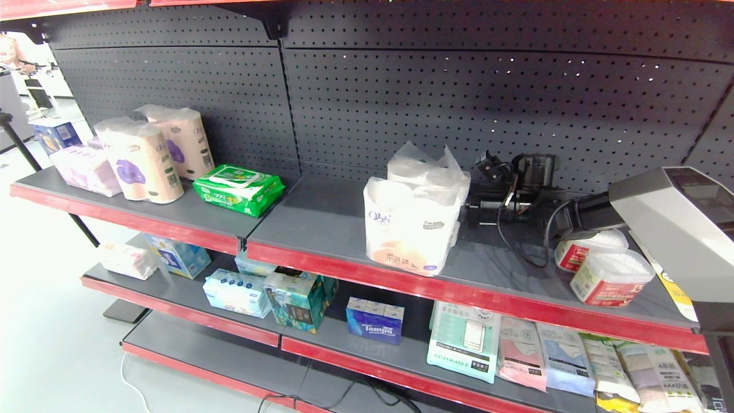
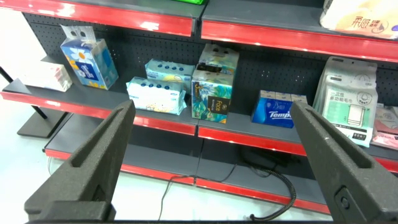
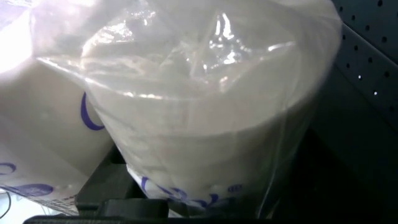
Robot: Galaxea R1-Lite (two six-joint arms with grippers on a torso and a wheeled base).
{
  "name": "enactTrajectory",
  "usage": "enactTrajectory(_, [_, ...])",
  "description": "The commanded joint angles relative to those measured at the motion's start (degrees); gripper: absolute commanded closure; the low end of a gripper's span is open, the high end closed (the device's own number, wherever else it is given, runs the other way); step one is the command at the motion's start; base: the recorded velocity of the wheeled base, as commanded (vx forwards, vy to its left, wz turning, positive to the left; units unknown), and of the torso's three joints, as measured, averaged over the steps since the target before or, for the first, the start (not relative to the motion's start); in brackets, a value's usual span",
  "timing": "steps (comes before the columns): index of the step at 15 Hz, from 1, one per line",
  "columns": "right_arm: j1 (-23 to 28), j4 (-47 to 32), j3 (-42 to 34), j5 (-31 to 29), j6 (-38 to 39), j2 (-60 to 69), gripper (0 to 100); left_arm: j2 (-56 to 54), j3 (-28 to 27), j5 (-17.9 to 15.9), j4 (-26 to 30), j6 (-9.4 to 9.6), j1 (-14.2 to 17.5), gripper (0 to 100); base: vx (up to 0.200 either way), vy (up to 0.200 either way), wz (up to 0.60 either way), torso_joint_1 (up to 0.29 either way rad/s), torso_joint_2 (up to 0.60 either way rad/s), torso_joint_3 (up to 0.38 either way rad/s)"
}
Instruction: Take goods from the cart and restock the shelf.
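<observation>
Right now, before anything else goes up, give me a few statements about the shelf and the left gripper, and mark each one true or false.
1. The green wipes pack lies on the upper shelf. True.
2. The blue tissue pack sits on the lower shelf. True.
3. The white roll pack stands on the lower shelf. False: it stands on the upper shelf, near its front edge.
4. The left gripper holds a tissue box. False: it is open, with nothing between its fingers.
</observation>
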State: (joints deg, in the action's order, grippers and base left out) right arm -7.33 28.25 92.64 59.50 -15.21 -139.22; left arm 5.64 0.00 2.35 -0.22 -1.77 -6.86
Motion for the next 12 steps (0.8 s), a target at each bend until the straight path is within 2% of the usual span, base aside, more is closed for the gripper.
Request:
enactTrajectory(1, [-0.1, 0.0, -0.1, -0.2, -0.1, -0.3, 100, 0.1, 0.0, 0.0, 0.0, 0.01, 0.0, 0, 0.000, 0.000, 0.00, 0.000, 0.00, 0.000])
enactTrajectory(12, [-0.2, -0.1, 0.4, 0.5, 0.1, -0.4, 100, 0.1, 0.0, 0.0, 0.0, 0.01, 0.0, 0, 0.000, 0.000, 0.00, 0.000, 0.00, 0.000])
